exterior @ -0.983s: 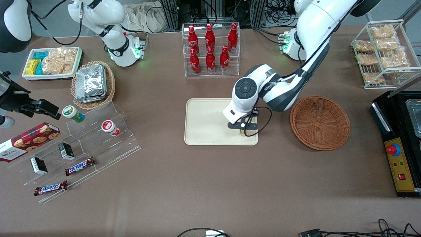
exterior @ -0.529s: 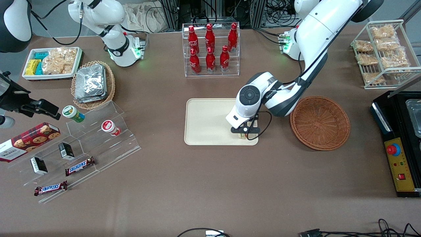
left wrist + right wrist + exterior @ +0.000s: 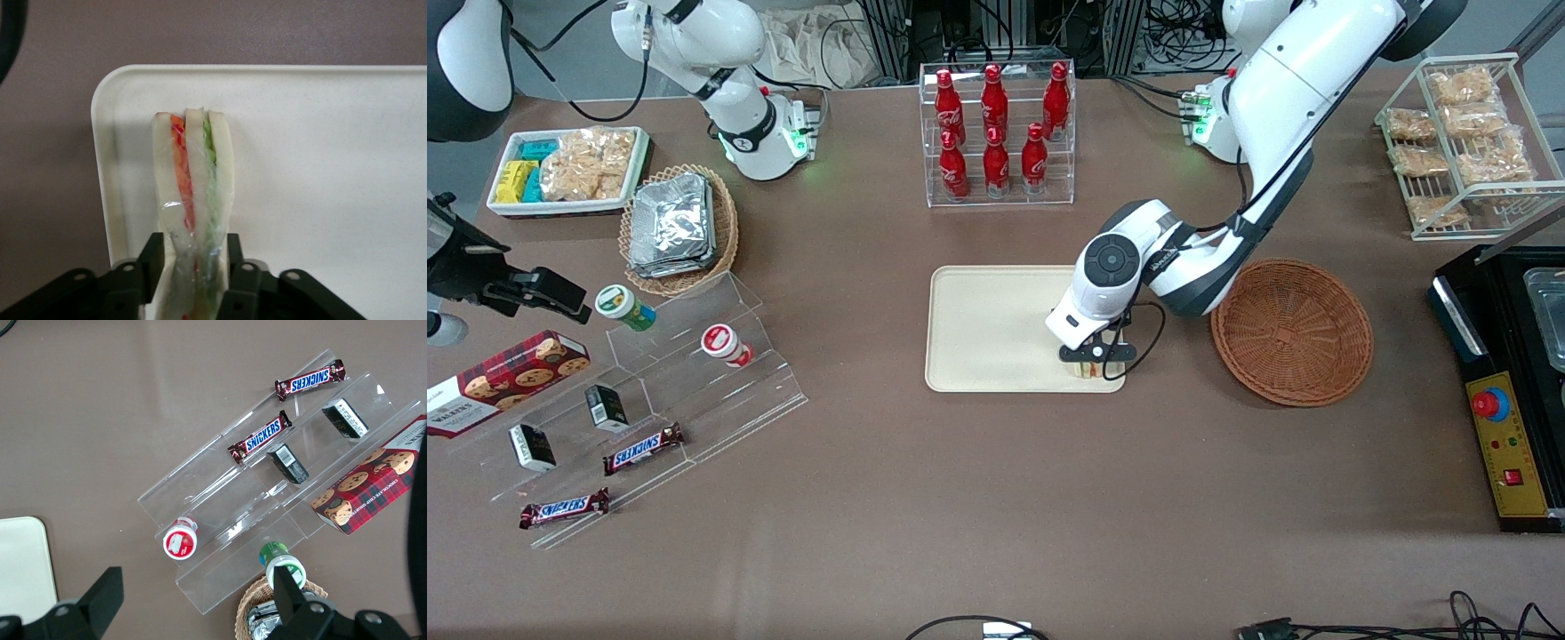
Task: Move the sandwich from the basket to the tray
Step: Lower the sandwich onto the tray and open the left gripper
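The sandwich [image 3: 193, 173], a clear-wrapped wedge with red and green filling, stands on edge on the cream tray [image 3: 320, 167], close to one rounded corner. My left gripper [image 3: 195, 257] is shut on the sandwich, one black finger on each side of its wrap. In the front view the gripper [image 3: 1089, 363] is low over the tray [image 3: 978, 338], at the corner nearest the camera and nearest the basket. Only a sliver of the sandwich [image 3: 1086, 369] shows under the wrist there. The brown wicker basket [image 3: 1291, 331] lies beside the tray, toward the working arm's end, with nothing in it.
A clear rack of red cola bottles [image 3: 996, 124] stands farther from the camera than the tray. A lighter basket of foil packs [image 3: 679, 227] and an acrylic step stand [image 3: 685, 373] lie toward the parked arm's end. A black control box [image 3: 1507, 373] stands beside the basket.
The left gripper has moved almost straight down with the sandwich, ending lower over the tray's corner.
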Motion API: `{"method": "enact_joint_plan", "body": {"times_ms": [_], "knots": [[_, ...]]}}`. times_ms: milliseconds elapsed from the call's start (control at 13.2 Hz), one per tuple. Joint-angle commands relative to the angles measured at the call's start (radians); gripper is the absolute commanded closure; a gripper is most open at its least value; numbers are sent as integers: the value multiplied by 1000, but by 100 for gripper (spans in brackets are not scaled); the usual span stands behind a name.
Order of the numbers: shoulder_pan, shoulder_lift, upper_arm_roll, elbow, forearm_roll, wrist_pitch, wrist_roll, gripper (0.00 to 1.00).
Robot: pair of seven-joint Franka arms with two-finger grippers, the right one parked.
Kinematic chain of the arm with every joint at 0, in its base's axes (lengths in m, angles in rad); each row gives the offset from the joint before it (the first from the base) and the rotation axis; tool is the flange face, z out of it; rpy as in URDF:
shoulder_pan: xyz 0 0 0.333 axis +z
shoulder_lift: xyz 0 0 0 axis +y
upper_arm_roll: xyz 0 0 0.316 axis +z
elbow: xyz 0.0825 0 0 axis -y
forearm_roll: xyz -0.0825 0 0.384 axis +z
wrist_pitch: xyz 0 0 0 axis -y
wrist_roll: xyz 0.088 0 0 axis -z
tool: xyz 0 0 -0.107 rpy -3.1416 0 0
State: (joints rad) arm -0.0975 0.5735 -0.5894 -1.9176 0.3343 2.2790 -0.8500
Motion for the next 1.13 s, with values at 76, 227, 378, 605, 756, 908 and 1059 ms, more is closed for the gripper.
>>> {"method": "enact_joint_plan", "body": {"times_ms": [76,227,378,605,756,908,1059], "knots": [[4,-11,-4,-11,22,8,-55,0],[5,-18,-4,-11,23,7,-50,0],[5,-38,-6,2,22,-22,-52,0],[28,-159,-10,25,2,-152,-40,0],[44,-225,-9,101,-65,-330,14,0],[79,-306,5,153,-139,-458,124,0],[90,-406,55,118,-159,-480,154,0]]}}
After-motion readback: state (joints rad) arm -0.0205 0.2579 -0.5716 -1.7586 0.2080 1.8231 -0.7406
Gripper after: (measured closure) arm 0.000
